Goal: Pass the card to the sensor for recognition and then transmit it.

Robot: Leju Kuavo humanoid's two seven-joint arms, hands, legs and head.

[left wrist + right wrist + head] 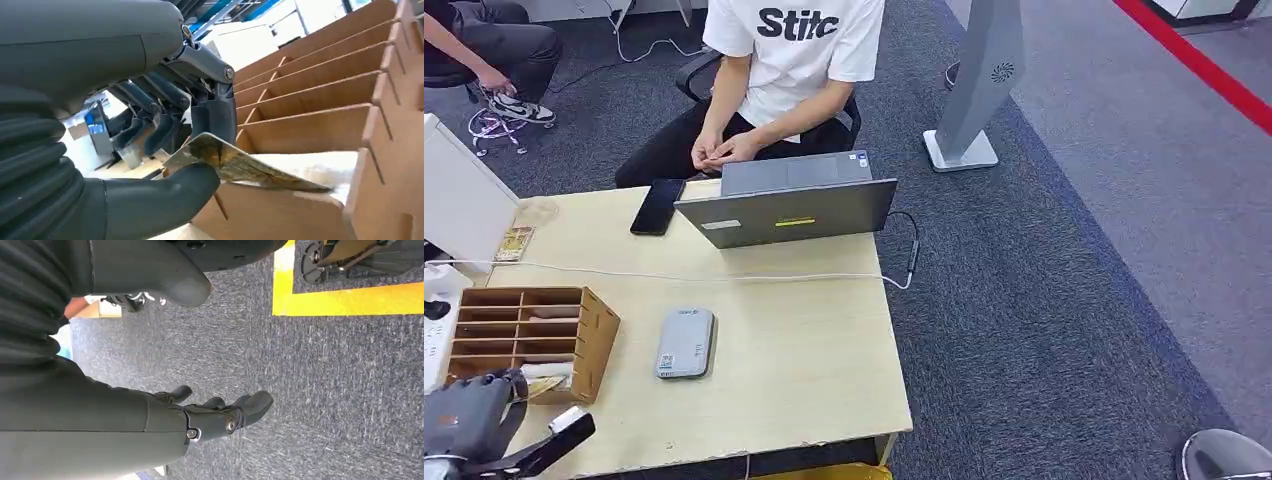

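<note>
Left hand (pixel 165 150) at the wooden rack (pixel 529 335) on the table (pixel 804 350), pinching the card (pixel 235 162) at the lowest slot; right hand (pixel 220 415) hanging open, empty; pickup step, next probably calling for drawing it clear toward the grey sensor (pixel 686 342).

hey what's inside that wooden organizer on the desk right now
In the wooden organizer, the lowest slot holds a card, pinched by the left hand and sticking out. The upper slots look empty from the front; their depths are hidden.
</note>
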